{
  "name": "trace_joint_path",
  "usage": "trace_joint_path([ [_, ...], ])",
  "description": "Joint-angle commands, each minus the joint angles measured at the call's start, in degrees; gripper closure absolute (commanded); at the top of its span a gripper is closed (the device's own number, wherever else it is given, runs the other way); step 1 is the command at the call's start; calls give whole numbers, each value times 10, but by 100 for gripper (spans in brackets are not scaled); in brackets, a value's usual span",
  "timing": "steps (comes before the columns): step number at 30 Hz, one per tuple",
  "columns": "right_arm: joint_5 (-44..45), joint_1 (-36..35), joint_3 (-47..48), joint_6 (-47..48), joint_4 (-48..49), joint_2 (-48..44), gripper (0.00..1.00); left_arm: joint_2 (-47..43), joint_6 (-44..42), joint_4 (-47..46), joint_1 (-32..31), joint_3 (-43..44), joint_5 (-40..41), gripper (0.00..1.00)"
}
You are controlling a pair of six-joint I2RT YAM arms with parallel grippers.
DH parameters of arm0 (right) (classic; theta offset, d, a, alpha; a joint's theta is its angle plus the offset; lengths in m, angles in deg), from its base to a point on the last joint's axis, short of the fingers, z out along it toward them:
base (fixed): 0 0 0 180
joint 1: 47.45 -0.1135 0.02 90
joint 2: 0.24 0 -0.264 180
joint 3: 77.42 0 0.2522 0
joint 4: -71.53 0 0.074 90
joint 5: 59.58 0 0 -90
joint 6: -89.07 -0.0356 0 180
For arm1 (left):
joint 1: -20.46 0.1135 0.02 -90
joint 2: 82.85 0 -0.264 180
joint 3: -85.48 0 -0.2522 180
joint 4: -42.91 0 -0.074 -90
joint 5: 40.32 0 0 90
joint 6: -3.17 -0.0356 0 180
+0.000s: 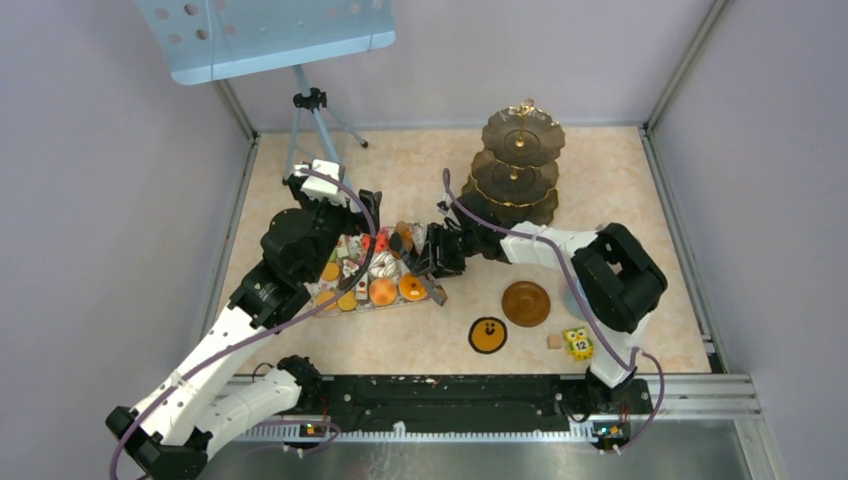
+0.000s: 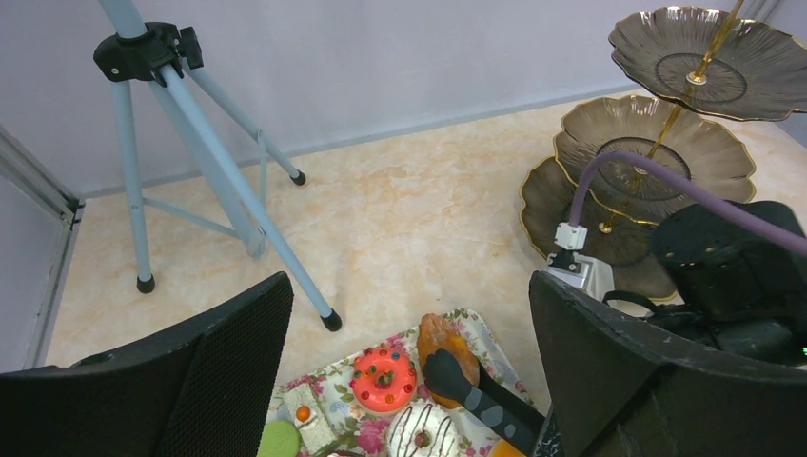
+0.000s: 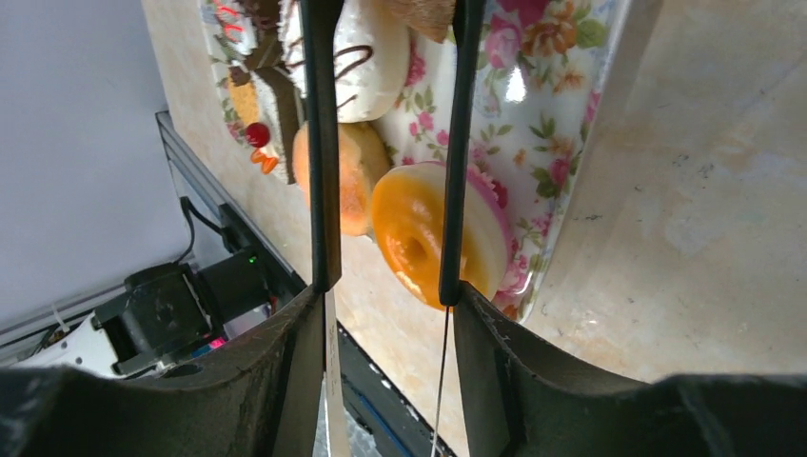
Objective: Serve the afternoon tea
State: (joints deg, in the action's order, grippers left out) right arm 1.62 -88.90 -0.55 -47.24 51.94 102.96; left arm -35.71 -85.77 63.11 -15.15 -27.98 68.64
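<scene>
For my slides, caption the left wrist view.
Right tool meets a brown pastry at the tray's edge; stand and tripod beyond.

The beige marbled counter [image 1: 620, 180] is carrying a floral tray [image 2: 490, 345] at left of centre, and a dark three-tier stand [image 1: 515, 170] is standing towards the back. A brown saucer [image 1: 526, 303] is lying right of the tray, with a round orange face coaster [image 1: 487, 335] nearer the front. A yellow owl block [image 1: 578, 343] is sitting just beside a small tan cube [image 1: 553, 341]. A light blue tripod [image 1: 312, 125] is standing at the back left.
</scene>
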Motion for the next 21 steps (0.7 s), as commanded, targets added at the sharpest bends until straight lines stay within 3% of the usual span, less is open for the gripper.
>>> trace_joint_path([
  [1,-17,6,38,2,-8,27,52,-8,-6,-27,2,-6,-2,1],
  [7,-18,11,59,1,-19,41,53,-10,-6,-27,2,-6,0,1],
  [14,-40,15,68,-1,-25,51,72,-10,-6,-27,1,-6,-2,1],
  [17,-53,20,64,-5,-22,49,85,-9,-6,-27,2,-7,-2,1],
  [21,-73,30,38,-26,11,29,87,-9,-6,-27,2,-6,0,1],
])
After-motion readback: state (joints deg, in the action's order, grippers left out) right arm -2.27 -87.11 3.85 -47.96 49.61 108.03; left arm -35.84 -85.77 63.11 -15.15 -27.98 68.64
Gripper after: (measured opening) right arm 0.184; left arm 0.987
